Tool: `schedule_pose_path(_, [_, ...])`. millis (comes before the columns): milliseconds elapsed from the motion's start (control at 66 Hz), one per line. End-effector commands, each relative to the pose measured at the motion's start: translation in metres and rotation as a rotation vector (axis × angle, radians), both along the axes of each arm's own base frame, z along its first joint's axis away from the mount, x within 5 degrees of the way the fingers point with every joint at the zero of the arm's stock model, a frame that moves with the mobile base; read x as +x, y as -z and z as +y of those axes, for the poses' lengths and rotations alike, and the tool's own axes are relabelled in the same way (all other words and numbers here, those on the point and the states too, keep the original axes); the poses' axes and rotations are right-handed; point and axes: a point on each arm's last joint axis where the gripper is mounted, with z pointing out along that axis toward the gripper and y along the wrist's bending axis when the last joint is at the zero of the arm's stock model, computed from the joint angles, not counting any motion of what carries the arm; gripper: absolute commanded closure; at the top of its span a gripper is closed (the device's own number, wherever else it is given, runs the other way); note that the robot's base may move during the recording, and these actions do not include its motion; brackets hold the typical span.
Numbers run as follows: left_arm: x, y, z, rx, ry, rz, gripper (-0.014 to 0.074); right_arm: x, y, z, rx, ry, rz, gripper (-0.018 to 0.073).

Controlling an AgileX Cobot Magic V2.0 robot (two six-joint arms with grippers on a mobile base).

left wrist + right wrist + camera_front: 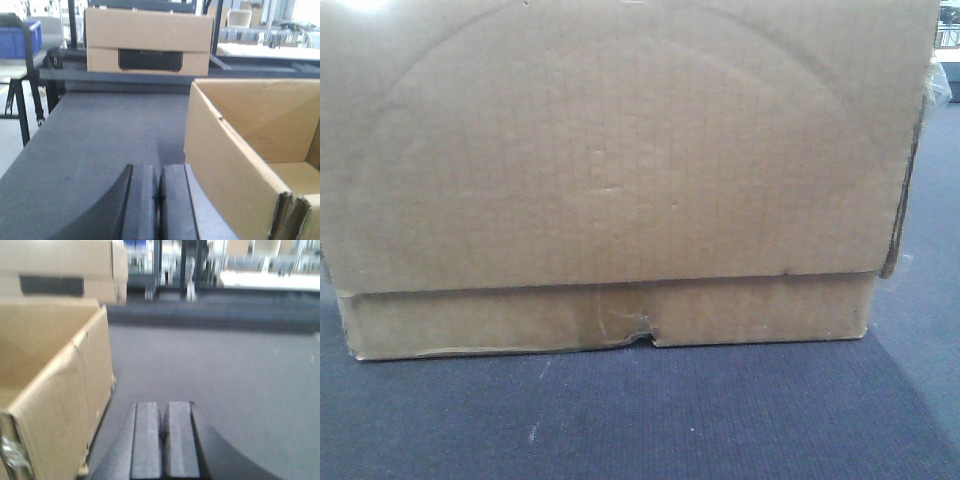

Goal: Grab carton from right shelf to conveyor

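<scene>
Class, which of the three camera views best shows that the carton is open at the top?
The left wrist view: it looks down into the carton, showing inner walls and floor. The right wrist view shows a blurred corner and part of the inside. The front view shows only the closed outer side.

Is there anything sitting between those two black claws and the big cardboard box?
Nothing visible. The carton already sits on the conveyor, with the left gripper just beside its left wall and the right gripper just beside its right wall. Only bare belt lies between each one and the cardboard.
</scene>
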Motion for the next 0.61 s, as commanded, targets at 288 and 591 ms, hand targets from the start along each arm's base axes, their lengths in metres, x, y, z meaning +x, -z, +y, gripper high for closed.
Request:
schedule_pose_path(288, [-0.0026, -0.0026, 0.0003, 0.009, -0.003, -0.034, 0.0586, -0.0088, -0.0049, -0.0016, -0.007, 0.006, -0.079, 0.0632])
schedule_pose_path(591, [-0.0026, -0.0026, 0.0003, 0.009, -0.003, -0.034, 0.0586, -0.0088, -0.0049, -0.0016, -0.007, 0.006, -0.079, 0.0632])
